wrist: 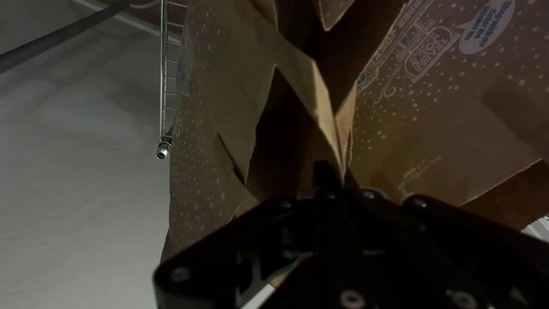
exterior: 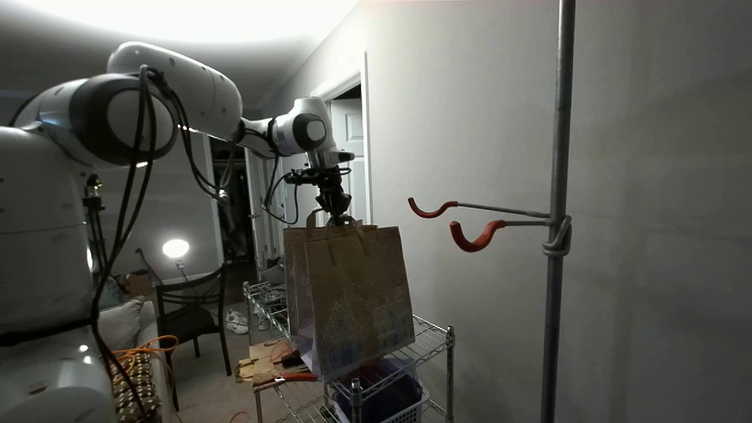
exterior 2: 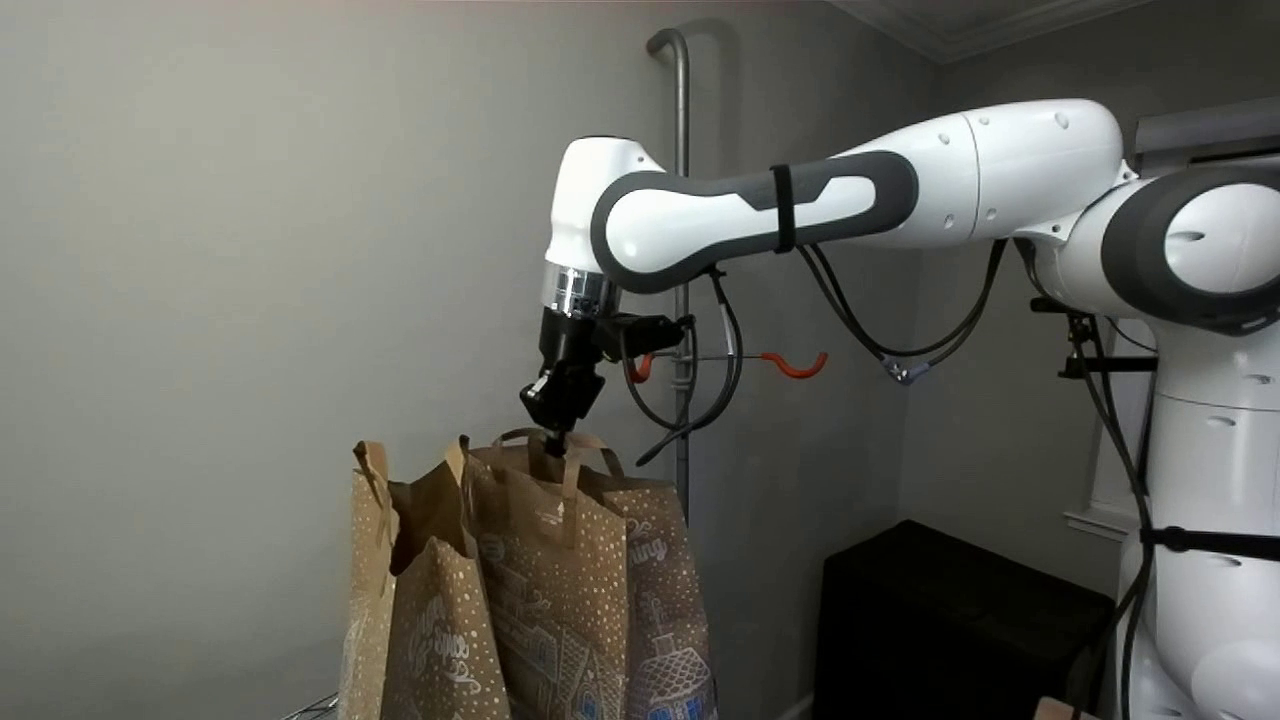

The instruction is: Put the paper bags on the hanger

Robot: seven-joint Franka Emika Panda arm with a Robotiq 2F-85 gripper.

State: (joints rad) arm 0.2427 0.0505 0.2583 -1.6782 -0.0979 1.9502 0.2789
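Black two-finger gripper (wrist: pixel 339 176) is seen at bottom centre of the wrist frame; its fingers (wrist: pixel 324 174) are set narrow, with handle paper of a large brown kraft paper shopping bag (wrist: pixel 201 171) pinched between them. Tips are dark and blurred, so whether one handle or both are caught can't be told. Left of the pinched paper a dark bag mouth is shown; on the right, a printed panel is cut off by the frame edge.

In both exterior views the pinch is placed at the brown paper loop handles (exterior 2: pixel 571 500). In an exterior view a second bag (exterior 2: pixel 440 640), gaping, is shown lower left, just beside the bag under the gripper; both bottoms are cut off. In an exterior view the bags are overlapped; contact with the chrome wire shelf rack (exterior: pixel 450 358) can't be made out.

Red-orange double-pronged hanger (exterior: pixel 473 245), on a thin grey metal pole (exterior: pixel 555 294), is located right of the bags, well apart. In an exterior view one prong is partly hidden near black cables (exterior 2: pixel 738 360).
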